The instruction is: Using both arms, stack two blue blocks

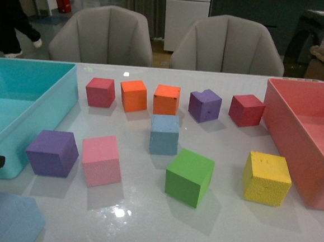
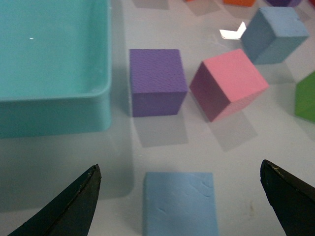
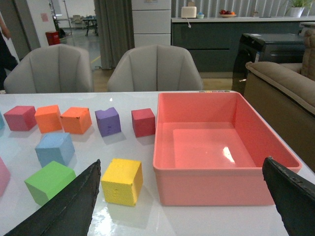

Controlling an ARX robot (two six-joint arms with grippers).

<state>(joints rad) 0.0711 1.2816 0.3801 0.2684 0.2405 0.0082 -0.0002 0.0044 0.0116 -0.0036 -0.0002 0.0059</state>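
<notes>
One pale blue block (image 1: 164, 134) stands in the middle of the white table; it also shows in the left wrist view (image 2: 273, 35) and the right wrist view (image 3: 54, 148). The second blue block (image 1: 8, 218) lies at the table's near left corner. In the left wrist view it (image 2: 180, 203) sits between the wide-open fingers of my left gripper (image 2: 179, 191), untouched. My right gripper (image 3: 182, 189) is open and empty, over the near side of the table, facing the pink bin (image 3: 216, 147) and the yellow cube (image 3: 121, 181). Of my grippers, only a dark edge of the left one shows in the front view.
A turquoise bin (image 1: 22, 110) stands at the left, the pink bin (image 1: 306, 138) at the right. Purple (image 1: 53, 153), pink (image 1: 101, 160), green (image 1: 189, 177) and yellow (image 1: 266, 178) cubes lie near. Red, orange, purple and crimson cubes line the back. Two chairs stand behind.
</notes>
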